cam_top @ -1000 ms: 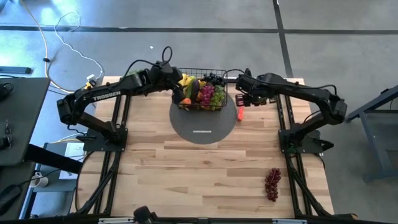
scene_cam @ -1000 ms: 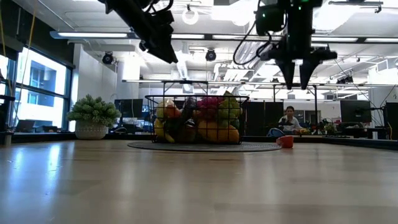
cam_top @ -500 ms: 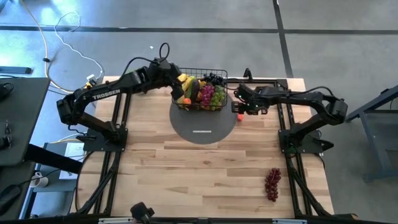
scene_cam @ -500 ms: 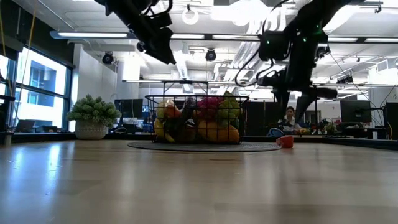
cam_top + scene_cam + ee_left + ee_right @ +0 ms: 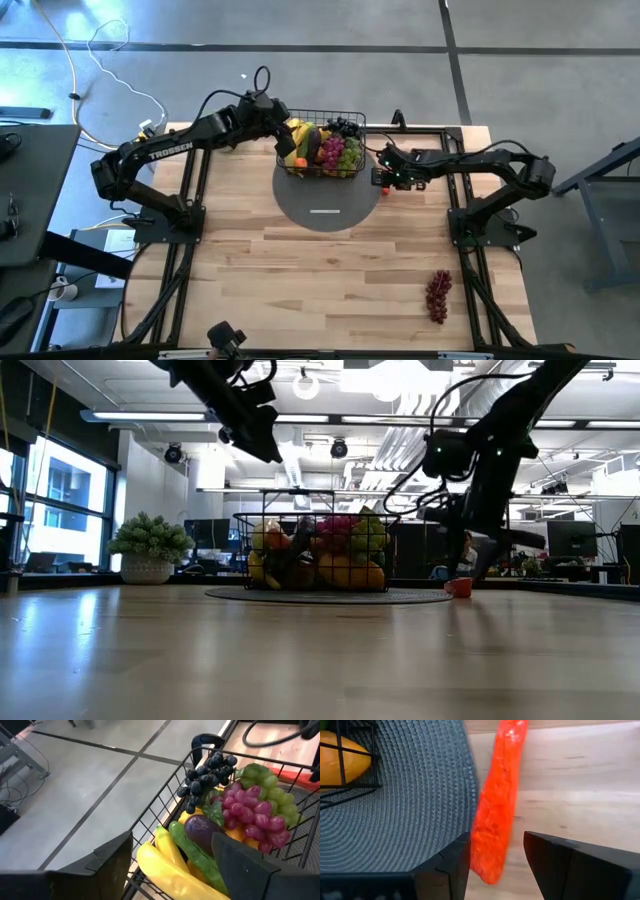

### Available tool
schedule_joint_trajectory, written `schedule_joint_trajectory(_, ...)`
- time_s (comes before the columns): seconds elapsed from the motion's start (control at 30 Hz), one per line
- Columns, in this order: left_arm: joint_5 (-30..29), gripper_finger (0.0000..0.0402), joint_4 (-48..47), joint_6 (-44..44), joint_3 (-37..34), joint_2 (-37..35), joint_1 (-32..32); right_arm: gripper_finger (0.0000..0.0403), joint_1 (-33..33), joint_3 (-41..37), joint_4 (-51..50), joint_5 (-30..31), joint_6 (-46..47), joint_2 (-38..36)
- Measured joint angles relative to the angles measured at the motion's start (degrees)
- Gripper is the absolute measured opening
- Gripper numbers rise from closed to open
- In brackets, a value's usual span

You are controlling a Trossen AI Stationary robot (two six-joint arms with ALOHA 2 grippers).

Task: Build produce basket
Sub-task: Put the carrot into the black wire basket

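The black wire basket (image 5: 330, 114) stands on the round grey mat (image 5: 325, 208), filled with bananas, a cucumber, an eggplant and dark, purple and green grapes (image 5: 250, 812). A red chili (image 5: 497, 810) lies on the table by the mat's right edge (image 5: 386, 183). My right gripper (image 5: 495, 845) is open and low over the chili, one finger on each side of its near end, not shut on it. It also shows in the low view (image 5: 475, 565). My left gripper (image 5: 280, 125) hovers open and empty above the basket's far-left corner (image 5: 172, 855).
A bunch of red grapes (image 5: 438, 296) lies on the table near the front right. A grey-green leafy bunch in a white pot (image 5: 150, 545) shows at the left in the low view. Bare wood stretches in front of the mat.
My right gripper has come down from well above the table and a little toward the near edge and the mat, until its fingers flank the red chili. The chili and the basket have stayed where they were.
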Motion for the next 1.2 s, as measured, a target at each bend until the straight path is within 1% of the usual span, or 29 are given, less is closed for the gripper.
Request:
schedule_joint_trajectory(0.2, -0.1, 0.0262, 1.3, 0.0, 0.0, 0.0, 0.0, 0.0165, 0.0, 0.0, 3.9, -0.4, -1.8, 4.8)
schedule_joint_trajectory(0.33, -0.2, 0.0262, 1.3, 0.0, 0.0, 0.0, 0.0, 0.0159, 0.0, 0.7, 2.8, -0.7, -1.2, 6.1)
schedule_joint_trajectory(0.43, -0.2, 0.0262, 1.3, 0.0, 0.0, 0.0, 0.0, 0.0128, -0.1, 0.9, 1.2, -1.0, -1.2, 6.0)
schedule_joint_trajectory(0.57, -0.7, 0.0262, 1.2, 0.0, 0.0, 0.0, 0.0, 0.006, -0.4, 0.9, 0.9, -1.9, -1.4, 5.4)
schedule_joint_trajectory(0.6, -0.7, 0.0262, 1.0, 0.0, 0.0, 0.0, 0.0, 0.0049, -0.4, 0.9, 0.8, -2.0, -1.5, 5.2)
schedule_joint_trajectory(0.63, -1.0, 0.0262, 0.9, 0.0, 0.0, 0.0, 0.0, 0.0048, -0.4, 0.9, 0.6, -2.0, -1.5, 5.0)
schedule_joint_trajectory(0.83, -4.5, 0.0262, 0.9, 0.6, 0.0, -0.6, 0.0, 0.0048, -0.2, 0.7, -1.9, -1.7, 0.2, 1.0)
schedule_joint_trajectory(0.97, -7.7, 0.0262, 0.9, 4.1, 0.0, -0.6, 0.0, 0.0048, 0.6, 0.7, -2.9, 0.4, 2.8, -2.9)
schedule_joint_trajectory(1.2, -15.8, 0.0262, 1.6, 11.2, 0.0, -0.6, 0.0, 0.0048, 1.9, 0.7, -0.9, 3.1, 6.0, -10.8)
